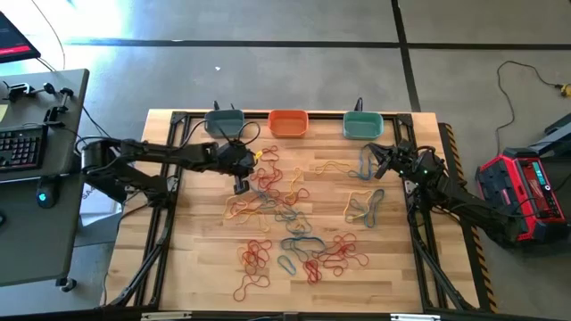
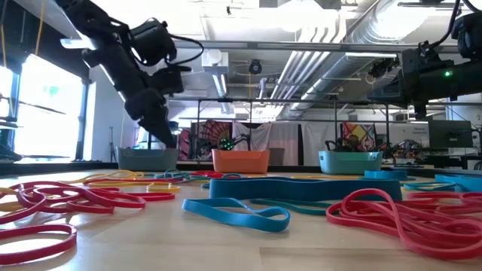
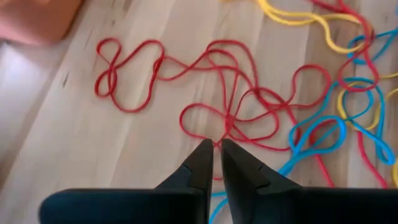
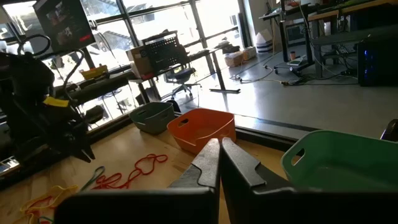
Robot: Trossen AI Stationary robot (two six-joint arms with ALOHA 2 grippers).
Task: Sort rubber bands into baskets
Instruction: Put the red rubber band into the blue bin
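Bands (image 1: 294,223) in red, yellow and blue lie scattered mid-tabletop; three baskets (image 1: 288,123) line the far edge. The left wrist view shows the left gripper (image 3: 217,149) with fingertips nearly together above a tangled red band (image 3: 230,106), nothing visibly pinched. From above it hangs near the grey basket (image 1: 224,122). The right gripper (image 4: 220,148), clenched and empty, hovers beside the green basket (image 4: 348,165).

Three baskets stand in a row along the table's far edge: one grey-blue basket (image 1: 224,122), one orange basket (image 1: 288,123), one teal-green basket (image 1: 363,125). Two arms work the table, so two claws: the left gripper (image 1: 241,185) and the right gripper (image 1: 378,160). The rubber bands (image 1: 294,223) are dozens of tangled red, yellow and blue loops, too many to count.
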